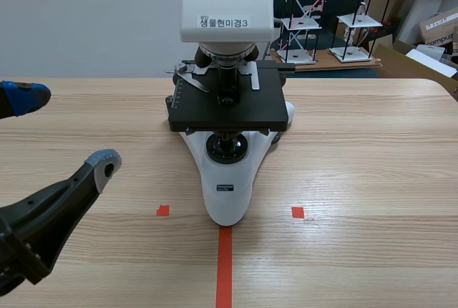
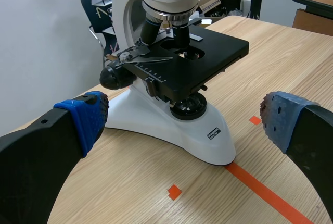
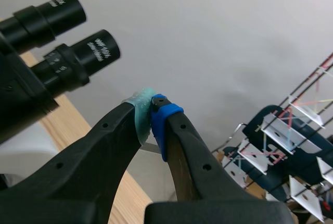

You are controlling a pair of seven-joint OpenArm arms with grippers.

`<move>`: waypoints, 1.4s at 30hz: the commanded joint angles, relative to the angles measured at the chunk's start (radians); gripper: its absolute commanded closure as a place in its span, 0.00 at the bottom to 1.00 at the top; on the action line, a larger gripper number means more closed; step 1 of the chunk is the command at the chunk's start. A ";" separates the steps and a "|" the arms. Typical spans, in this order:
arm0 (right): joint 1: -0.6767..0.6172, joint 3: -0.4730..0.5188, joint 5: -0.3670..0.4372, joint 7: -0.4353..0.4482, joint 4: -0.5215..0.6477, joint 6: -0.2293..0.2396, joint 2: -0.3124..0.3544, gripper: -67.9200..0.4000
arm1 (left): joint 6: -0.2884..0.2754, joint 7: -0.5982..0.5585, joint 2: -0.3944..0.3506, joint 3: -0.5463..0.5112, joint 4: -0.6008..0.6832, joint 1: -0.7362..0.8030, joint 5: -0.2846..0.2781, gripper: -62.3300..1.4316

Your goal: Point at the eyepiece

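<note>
Centrally in the scene view, the microscope (image 1: 227,143) stands on the worktop (image 1: 372,179), with the left gripper (image 1: 66,129) spread wide beside it. From the left wrist, the microscope stands ahead of that wide-open gripper. From the right wrist, the right gripper (image 3: 152,112), closed on nothing, has its tips near the eyepiece (image 3: 88,52).

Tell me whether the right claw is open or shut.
Shut. On the right claw the pads press together with nothing between them, close to the eyepieces.

Scene and left wrist views both face the microscope (image 1: 227,193).
</note>
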 commanded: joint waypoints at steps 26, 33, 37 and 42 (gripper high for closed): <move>0.023 0.000 0.000 0.015 0.002 0.021 -0.013 0.99 | 0.002 -0.010 0.010 0.000 0.010 0.002 -0.007 0.01; 0.023 0.000 0.000 0.019 0.002 0.021 -0.013 0.99 | 0.002 -0.010 0.010 0.000 0.010 0.002 -0.007 0.01; 0.023 0.000 0.000 0.019 0.002 0.021 -0.013 0.99 | 0.002 -0.010 0.010 0.000 0.010 0.002 -0.007 0.01; 0.023 0.000 0.000 0.023 0.002 0.021 -0.013 0.99 | 0.002 -0.010 0.010 0.000 0.010 0.002 -0.007 0.01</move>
